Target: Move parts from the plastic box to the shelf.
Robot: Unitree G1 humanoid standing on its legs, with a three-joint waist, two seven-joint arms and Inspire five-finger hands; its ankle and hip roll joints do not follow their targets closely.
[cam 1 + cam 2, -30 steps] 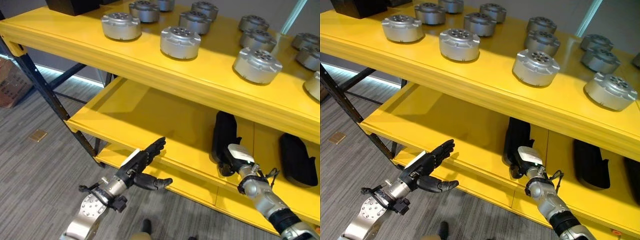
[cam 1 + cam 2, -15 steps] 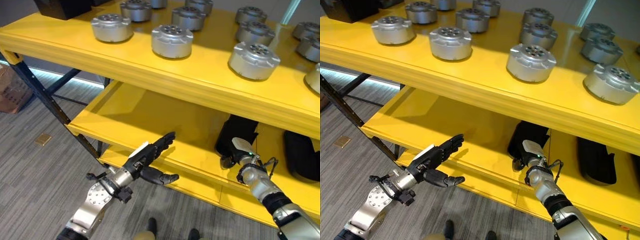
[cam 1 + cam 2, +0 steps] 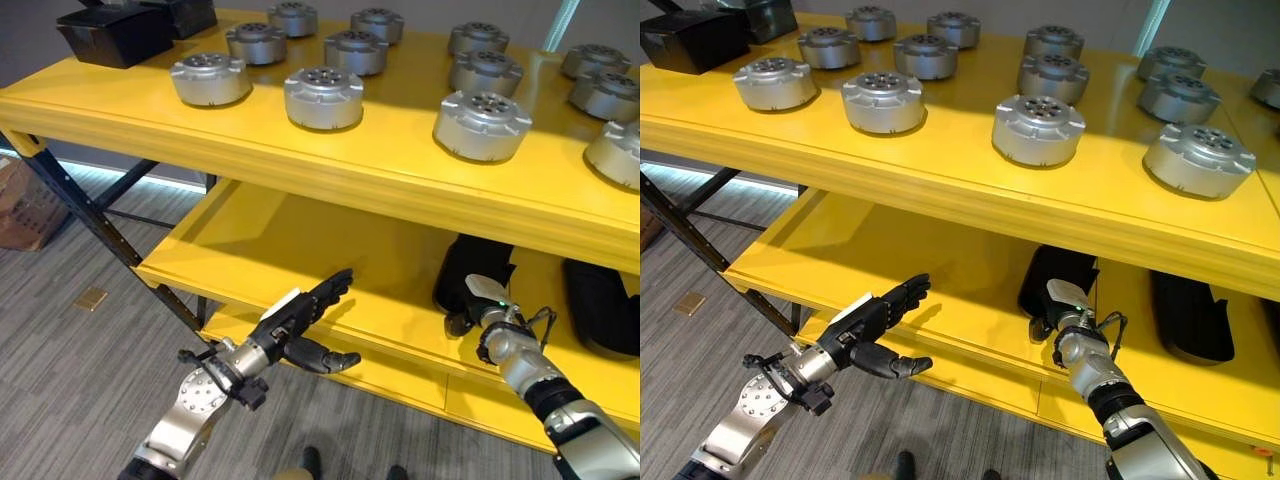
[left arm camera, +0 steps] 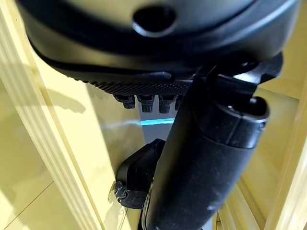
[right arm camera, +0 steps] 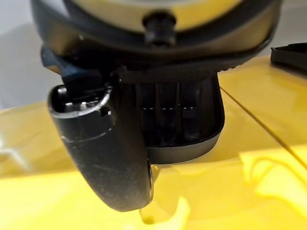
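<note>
Since a second ago the whole view has shifted, so more of the shelf's top board shows, and the left hand (image 3: 300,322) has crept a little further in over the lower board's front lip, while the right hand (image 3: 1065,305) has stayed against the dark tray. Round silver metal parts (image 3: 322,96) stand in loose rows on the top board of the yellow shelf (image 3: 330,165), each apart from its neighbours; the nearest ones sit close to the front edge, among them one at the left (image 3: 210,78) and one further right (image 3: 482,124). At the far left end of that board stands a black box (image 3: 115,35). On the lower board (image 3: 290,245) a dark tray (image 3: 1055,280) lies well inside, with a second dark tray (image 3: 1190,315) to its right. The right hand reaches in under the top board and touches the first tray's near edge; whether its fingers grip it I cannot tell, since they are hidden against the tray. The left hand reaches in over the lower board's front lip, fingers straight and spread, thumb out to the side, holding nothing. Below lies grey striped floor (image 3: 70,390).
</note>
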